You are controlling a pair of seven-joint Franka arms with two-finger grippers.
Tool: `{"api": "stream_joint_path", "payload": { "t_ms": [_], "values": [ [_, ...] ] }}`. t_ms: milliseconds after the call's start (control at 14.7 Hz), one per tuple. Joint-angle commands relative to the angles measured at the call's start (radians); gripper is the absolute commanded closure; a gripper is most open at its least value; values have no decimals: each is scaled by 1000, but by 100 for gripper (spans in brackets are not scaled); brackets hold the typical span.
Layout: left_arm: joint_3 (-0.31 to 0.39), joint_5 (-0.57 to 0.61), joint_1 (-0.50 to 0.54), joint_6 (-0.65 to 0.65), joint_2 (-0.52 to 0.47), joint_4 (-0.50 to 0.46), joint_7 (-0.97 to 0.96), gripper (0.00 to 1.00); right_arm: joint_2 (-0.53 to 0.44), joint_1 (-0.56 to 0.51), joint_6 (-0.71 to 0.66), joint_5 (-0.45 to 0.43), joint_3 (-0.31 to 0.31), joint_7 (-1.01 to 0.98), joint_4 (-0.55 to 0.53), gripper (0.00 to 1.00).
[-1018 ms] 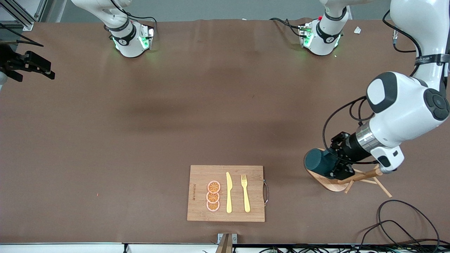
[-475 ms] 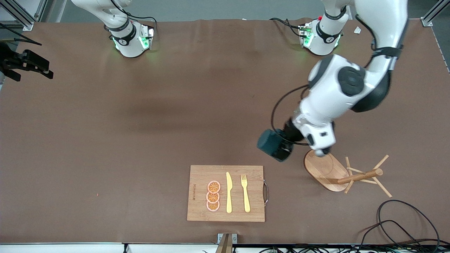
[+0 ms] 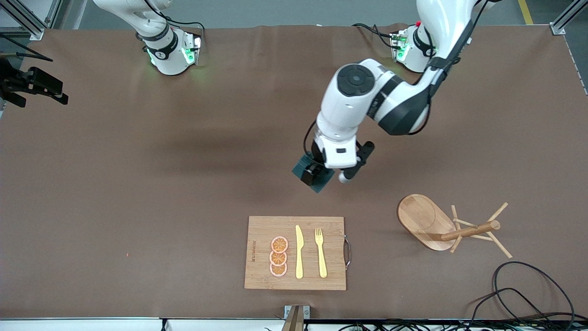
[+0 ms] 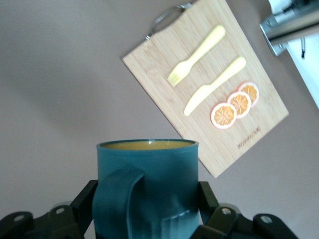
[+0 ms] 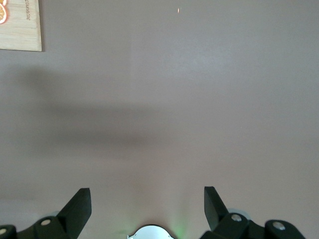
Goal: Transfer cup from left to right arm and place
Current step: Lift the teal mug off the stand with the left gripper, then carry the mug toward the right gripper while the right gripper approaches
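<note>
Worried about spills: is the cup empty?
Cannot tell. The left wrist view shows only the teal cup's rim and a sliver of yellow inside; its bottom is hidden.

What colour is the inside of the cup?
Mustard yellow inside the dark teal cup; only a strip under the rim shows, best seen in the left wrist view.

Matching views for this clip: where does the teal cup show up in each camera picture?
Front view: the cup hangs in the left gripper, over bare table near the middle, partly hidden under the wrist.
Left wrist view: the cup fills the lower centre, handle toward the camera, clamped between the fingers.
Right wrist view: not in it.
Shared landmark: the cutting board with its orange slices.
</note>
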Motion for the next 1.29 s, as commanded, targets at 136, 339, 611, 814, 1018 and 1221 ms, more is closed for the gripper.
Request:
{"api": "stream_joint_path", "payload": {
  "t_ms": [136,339,611,814,1018,1221],
  "values": [
    [130,181,-217,-13,129,147,-52,43,56,-17,2,8,0,4,9,0],
    [321,188,-412,5,176,187,-52,43,98,-57,28,11,1,3,11,0],
    [448,218,-566,24,209,185,-50,43,179,-81,67,3,1,3,12,0],
    [460,332,-598,48,231,185,-52,44,195,-91,122,-4,0,-14,6,0],
    [463,453,-629,68,260,185,-64,45,195,-86,125,-6,1,-23,0,0],
    [463,633,-660,68,301,185,-113,45,195,-92,131,2,1,-22,-15,0]
  ]
}}
